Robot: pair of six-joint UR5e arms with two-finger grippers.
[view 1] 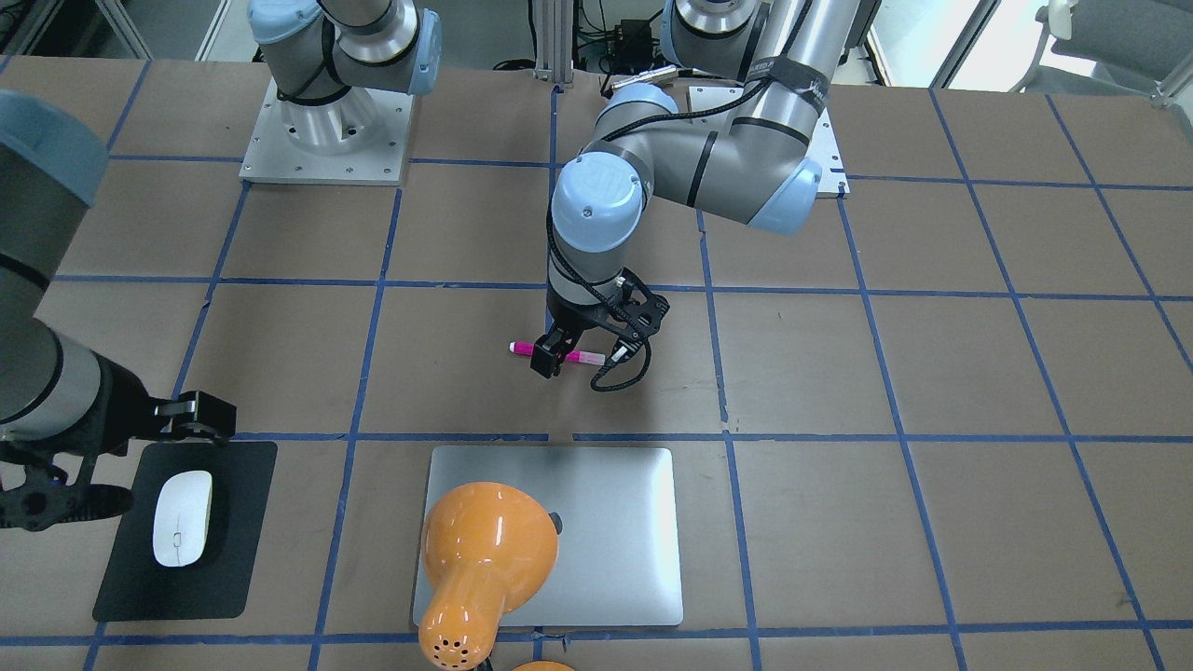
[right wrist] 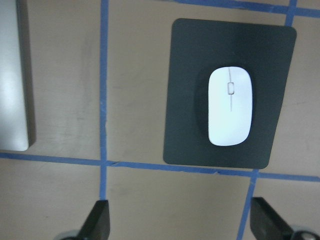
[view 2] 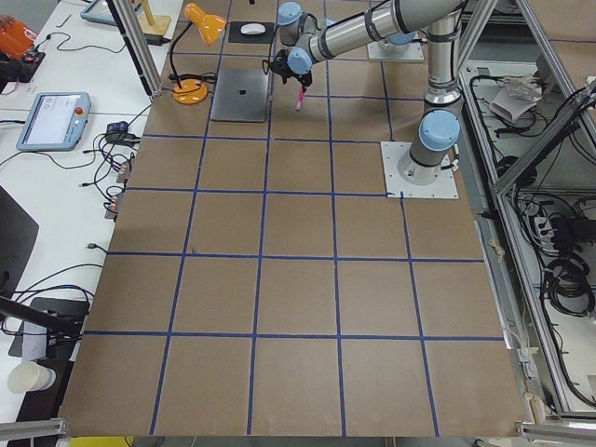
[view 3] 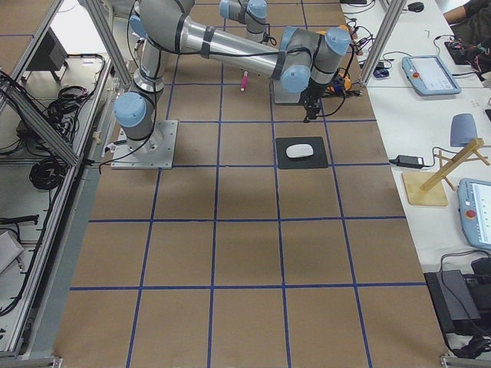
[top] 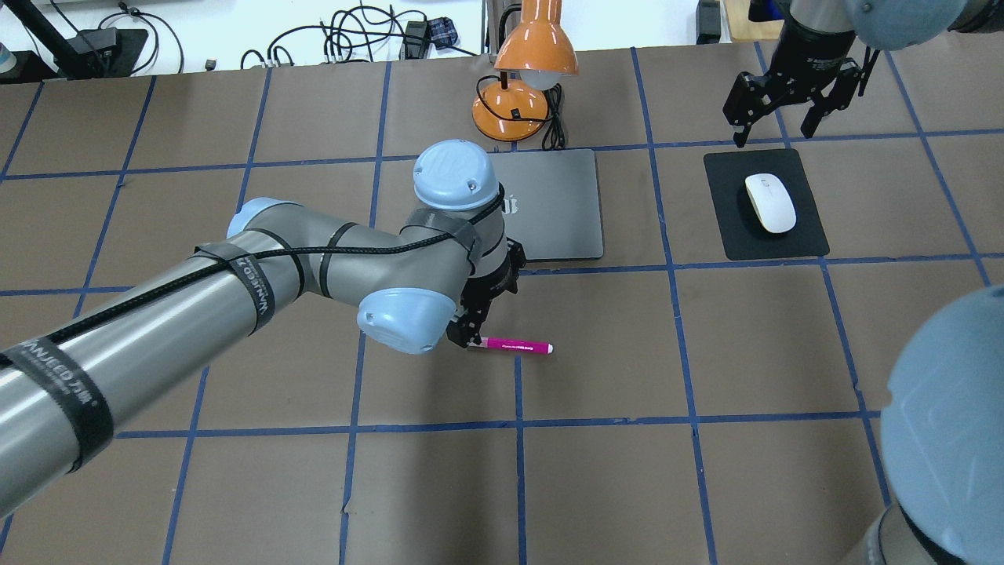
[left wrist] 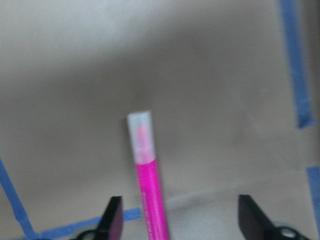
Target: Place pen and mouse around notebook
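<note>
The magenta pen [top: 511, 344] lies flat on the brown table, its whitish cap [left wrist: 140, 125] pointing away from the wrist camera. My left gripper [top: 469, 339] is low over the pen's other end and open. In the left wrist view the pen [left wrist: 150, 190] runs between the spread fingers, nearer the left one, and neither finger touches it. The white mouse [top: 769, 202] rests on a black pad [top: 808, 235]. My right gripper [top: 773, 135] hangs open above the table just beyond the pad's far edge, holding nothing. The silver notebook [top: 561, 212] lies closed between the pen and the lamp.
An orange desk lamp [top: 533, 67] stands at the notebook's far edge, and its shade hides part of the notebook [view 1: 615, 531] in the front-facing view. Blue tape lines grid the table. Cables lie along the far table edge.
</note>
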